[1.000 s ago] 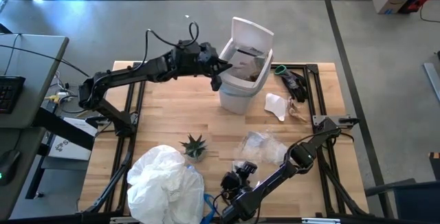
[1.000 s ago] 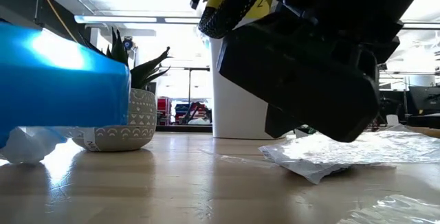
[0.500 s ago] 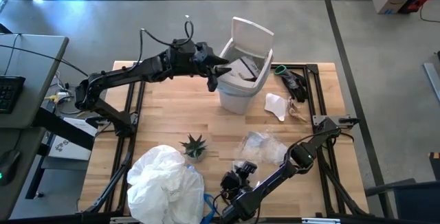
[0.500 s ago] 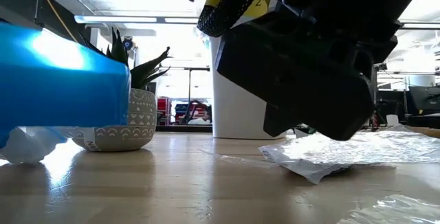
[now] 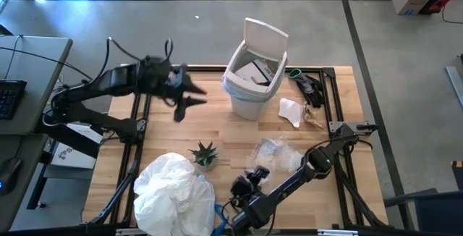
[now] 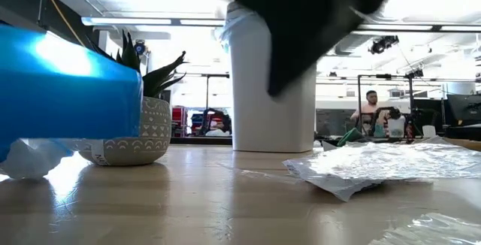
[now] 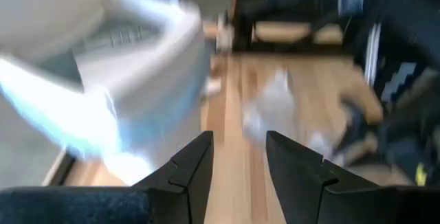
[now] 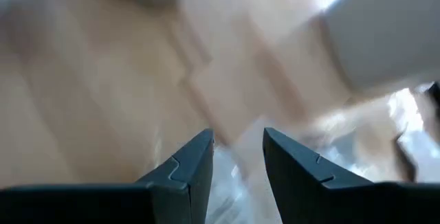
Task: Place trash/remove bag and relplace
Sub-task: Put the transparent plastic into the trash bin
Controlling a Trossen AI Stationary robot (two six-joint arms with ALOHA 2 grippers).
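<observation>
Reading labels: no legible writing.
Left gripper point(image 5: 189, 104): left of centre, over bare wood beside the white bin point(image 5: 249, 95), jaws parted, empty.
Right gripper point(image 5: 243, 186): bottom centre, jaws parted, empty.
Trash: clear wrapper point(image 5: 276, 154) right of centre; white scrap point(image 5: 291, 112) right of bin.
Bag point(image 5: 173, 192): bottom left, at table edge.

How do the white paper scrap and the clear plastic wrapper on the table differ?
The white paper scrap is opaque and compact; the clear plastic wrapper is see-through, crinkled and spread wider. The scrap lies close beside the white bin; the wrapper lies farther from it, near the right arm. Both rest on the wooden table, untouched.
</observation>
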